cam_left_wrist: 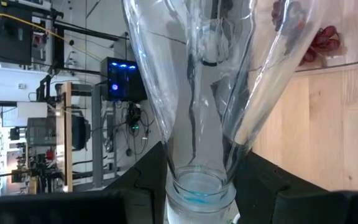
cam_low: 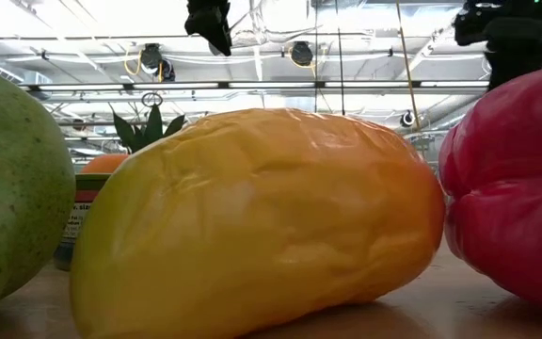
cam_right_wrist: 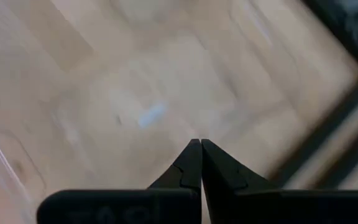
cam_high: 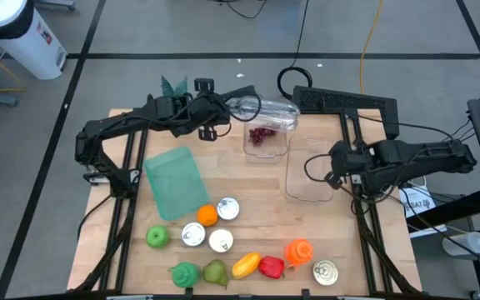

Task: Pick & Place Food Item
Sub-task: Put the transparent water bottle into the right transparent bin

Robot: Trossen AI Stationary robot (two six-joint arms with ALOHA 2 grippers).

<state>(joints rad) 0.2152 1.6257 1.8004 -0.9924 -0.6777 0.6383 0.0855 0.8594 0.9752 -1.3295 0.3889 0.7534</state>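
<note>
The left claw [cam_high: 227, 112] is positioned over the far side of the wooden bench [cam_high: 257, 217]. It is clamped on the neck of a clear plastic bottle [cam_high: 265, 111], which lies roughly horizontal above the bench surface. In the left wrist view, the two dark fingers [cam_left_wrist: 145, 180] bracket the bottle neck [cam_left_wrist: 201, 186] on both sides.

The bottle body extends over a clear container [cam_high: 267, 140] that holds dark red grapes [cam_high: 262, 134]. A second clear container [cam_high: 308, 179] stands just beside it, toward the right arm.

The right claw [cam_high: 333, 177] is located over the right edge of the second container, pointing down at the bench. In the right wrist view, its fingertips [cam_right_wrist: 199, 148] meet with no gap: the claw is closed and holds nothing.

A green lid [cam_high: 173, 182] lies flat on the left part of the bench. Food items are grouped along the near edge:
- orange [cam_high: 207, 214]
- green apple [cam_high: 157, 237]
- yellow mango [cam_high: 246, 265], which fills the low view
- red bell pepper [cam_high: 271, 267], just beside the mango
- orange bell pepper [cam_high: 298, 251]
- several cans, one [cam_high: 325, 272] at the right end of the group
</note>
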